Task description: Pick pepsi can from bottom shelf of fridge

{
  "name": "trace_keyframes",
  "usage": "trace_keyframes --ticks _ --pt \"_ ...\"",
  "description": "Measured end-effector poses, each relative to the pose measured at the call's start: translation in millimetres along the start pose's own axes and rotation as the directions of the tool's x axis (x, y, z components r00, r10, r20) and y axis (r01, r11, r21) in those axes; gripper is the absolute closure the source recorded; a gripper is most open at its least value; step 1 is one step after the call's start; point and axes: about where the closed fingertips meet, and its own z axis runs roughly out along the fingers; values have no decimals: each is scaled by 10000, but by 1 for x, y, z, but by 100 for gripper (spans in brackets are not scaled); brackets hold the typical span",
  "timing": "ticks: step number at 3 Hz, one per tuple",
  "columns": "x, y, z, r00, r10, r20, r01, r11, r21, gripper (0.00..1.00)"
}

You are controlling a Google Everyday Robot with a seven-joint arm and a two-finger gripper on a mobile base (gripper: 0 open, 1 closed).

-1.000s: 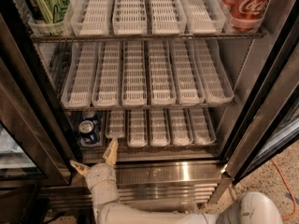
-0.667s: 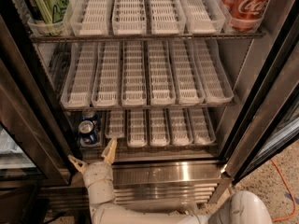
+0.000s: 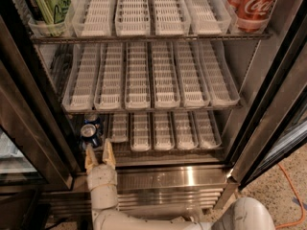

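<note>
The pepsi can [image 3: 89, 133] is dark blue with a silver top and stands at the far left of the bottom shelf [image 3: 163, 131] of the fridge [image 3: 268, 95]. My gripper [image 3: 98, 153] is open just below and in front of the can, at the shelf's front ledge, with its tan fingertips [image 3: 108, 153] pointing up toward the can. The fingers do not touch the can. The white arm runs down from the gripper to the bottom edge of the camera view.
A green can [image 3: 47, 4] stands at top left and a red Coca-Cola can [image 3: 252, 6] at top right on the upper rack. Empty white trays [image 3: 148, 75] fill the middle rack. The open glass door [image 3: 21, 143] is at right. An orange cable [image 3: 292, 195] lies on the floor.
My gripper has moved up and to the right, closer under the pepsi can, and its fingers have come nearer together. The view has not shifted.
</note>
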Motion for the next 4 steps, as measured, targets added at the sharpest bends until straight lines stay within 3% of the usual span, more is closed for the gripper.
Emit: trace_keyframes --ticks 1,3,4 --pt "0 0 0 10000 27 -1 -27 10000 18 54" --pt "8 13 4 9990 413 -163 -418 9988 -269 21" --pt "11 19 5 9986 497 -202 -505 9979 -414 23"
